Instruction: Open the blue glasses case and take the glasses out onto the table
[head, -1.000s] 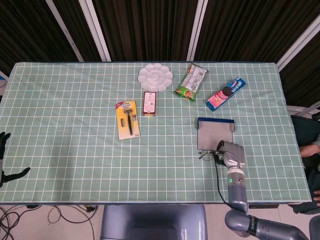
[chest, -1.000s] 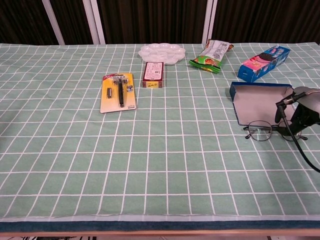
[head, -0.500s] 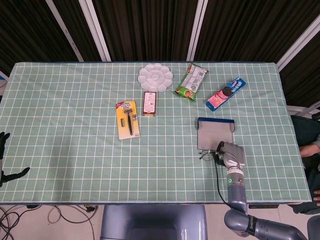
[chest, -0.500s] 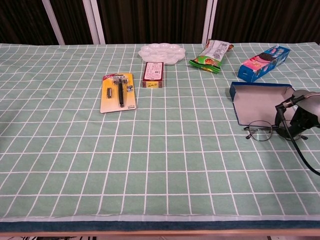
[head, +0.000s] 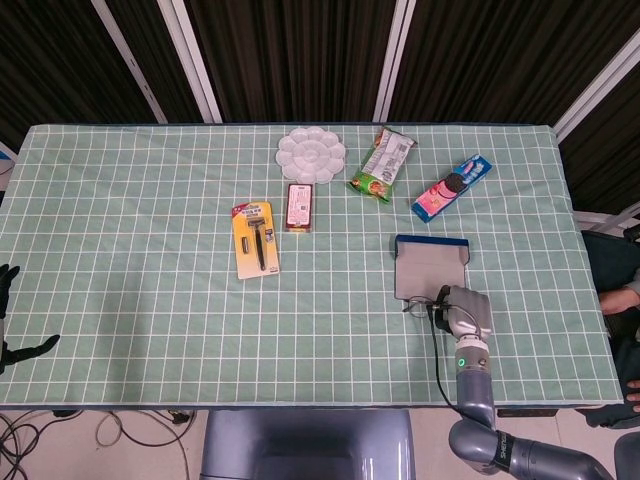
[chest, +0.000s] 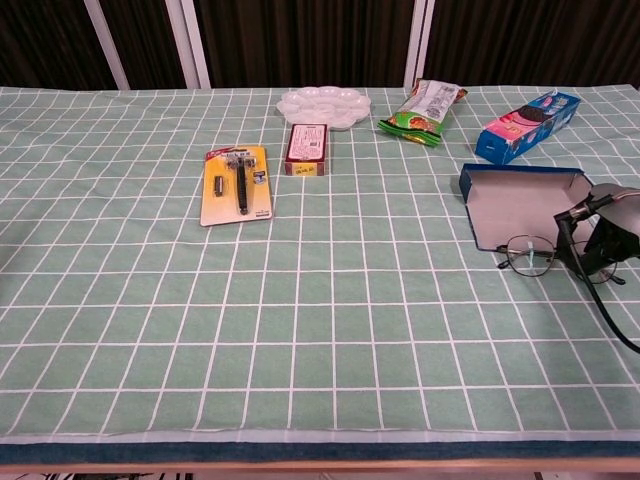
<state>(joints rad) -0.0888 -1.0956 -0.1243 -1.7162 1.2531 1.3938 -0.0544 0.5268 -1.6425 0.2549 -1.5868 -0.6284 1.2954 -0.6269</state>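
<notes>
Table (head: 130, 250) covered by a green cloth with a white grid, backed by dark slatted panels. Blue glasses case (chest: 520, 203) lies open on the right side of the table, grey lining up, blue rim toward the far edge. Right hand (chest: 605, 230) sits at the case's near right corner, low over the cloth; in the head view it shows as a grey housing (head: 463, 312) on the end of its arm. Whether its fingers grip anything cannot be told: they are hidden behind the housing in both views. Glasses (chest: 530, 255) stand just left of this hand at the case's near edge, lenses facing the camera, the right side of the frame running in under the hand; contact with the fingers not resolvable. Left hand (head: 10, 325) is at the far left frame edge, off the table, dark fingers apart and holding nothing. Further items: white paint palette (head: 311, 154), blue biscuit pack (head: 452, 187), green snack bag (head: 382, 163), yellow razor card (head: 254, 238), small red box (head: 299, 206).
</notes>
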